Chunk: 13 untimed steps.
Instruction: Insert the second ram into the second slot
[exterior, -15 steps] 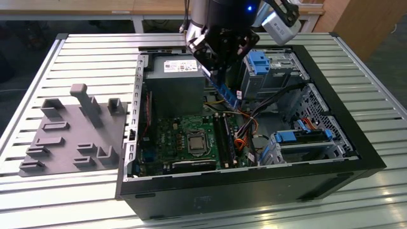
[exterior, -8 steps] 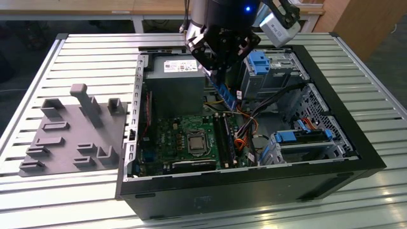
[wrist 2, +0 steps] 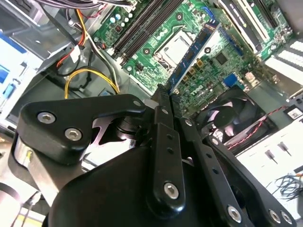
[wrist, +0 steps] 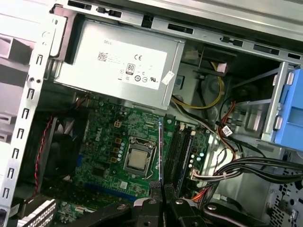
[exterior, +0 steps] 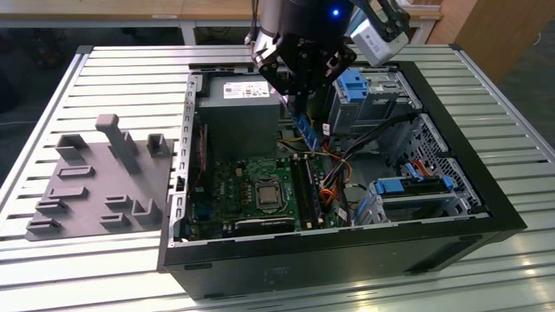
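My gripper (exterior: 295,97) hangs over the open computer case (exterior: 451,214), shut on the second ram (exterior: 303,133), a thin blue stick that points down toward the motherboard (exterior: 225,188). In the second wrist view the ram (wrist 2: 196,49) runs out from between the shut black fingers (wrist 2: 163,101) over the green board. In the first wrist view it shows edge-on (wrist: 161,151) above the gripper (wrist: 162,187), just beside the dark parallel ram slots (wrist: 182,151). The slots (exterior: 305,188) lie below the stick, and the ram stays clear above them. I cannot tell which slot is filled.
A grey power supply (exterior: 238,110) sits at the case's far end. The processor socket (exterior: 260,195) lies beside the slots. Orange, yellow and black cables (exterior: 347,169) crowd the side toward the blue drive-bay tabs (exterior: 351,84). A fan (wrist 2: 232,118) stands nearby. A grey fixture tray (exterior: 95,182) rests outside.
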### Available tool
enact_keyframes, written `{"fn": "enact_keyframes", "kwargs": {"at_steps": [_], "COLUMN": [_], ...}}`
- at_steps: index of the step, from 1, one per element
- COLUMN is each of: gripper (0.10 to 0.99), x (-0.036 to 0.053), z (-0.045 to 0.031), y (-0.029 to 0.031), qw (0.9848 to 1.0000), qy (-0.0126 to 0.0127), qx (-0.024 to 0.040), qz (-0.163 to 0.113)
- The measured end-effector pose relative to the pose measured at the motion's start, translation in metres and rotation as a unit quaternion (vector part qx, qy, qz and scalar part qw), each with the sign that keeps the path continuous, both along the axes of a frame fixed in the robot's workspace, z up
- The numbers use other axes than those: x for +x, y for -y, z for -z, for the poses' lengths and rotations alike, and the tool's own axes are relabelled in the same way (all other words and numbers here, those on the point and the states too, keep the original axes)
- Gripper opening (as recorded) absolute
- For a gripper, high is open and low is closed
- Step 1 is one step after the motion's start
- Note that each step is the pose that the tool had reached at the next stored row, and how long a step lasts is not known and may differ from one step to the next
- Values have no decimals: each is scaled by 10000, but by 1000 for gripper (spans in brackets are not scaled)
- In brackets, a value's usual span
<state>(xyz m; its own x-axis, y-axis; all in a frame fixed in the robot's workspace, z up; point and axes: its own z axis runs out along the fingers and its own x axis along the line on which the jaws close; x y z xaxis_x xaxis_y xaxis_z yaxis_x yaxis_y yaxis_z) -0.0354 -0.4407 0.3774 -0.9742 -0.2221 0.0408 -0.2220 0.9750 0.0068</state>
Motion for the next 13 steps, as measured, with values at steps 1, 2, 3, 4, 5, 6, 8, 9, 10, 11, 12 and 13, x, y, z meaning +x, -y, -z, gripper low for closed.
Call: {"fn": "enact_keyframes", "kwargs": {"at_steps": [1, 2, 3, 4, 5, 6, 8, 9, 10, 11, 12, 13], "gripper": [133, 133, 133, 133, 133, 133, 133, 133, 133, 133, 133, 133], "x": [0, 0, 0, 0, 0, 0, 0, 0, 0, 0, 0, 0], "z": [0, 1, 1, 2, 2, 2, 4, 4, 5, 5, 6, 8], "y": [0, 0, 0, 0, 0, 0, 0, 0, 0, 0, 0, 0], "qw": [10000, 10000, 9999, 9998, 9997, 9996, 9992, 9990, 9988, 9985, 9982, 9977], "qy": [0, 0, 0, 0, 0, 0, 0, 0, 0, 0, 0, 0], "qx": [-1, 0, 0, 0, -1, -1, -1, -1, -1, -2, -4, -8], "qz": [45, 91, 140, 190, 247, 298, 398, 443, 489, 542, 605, 673]}}
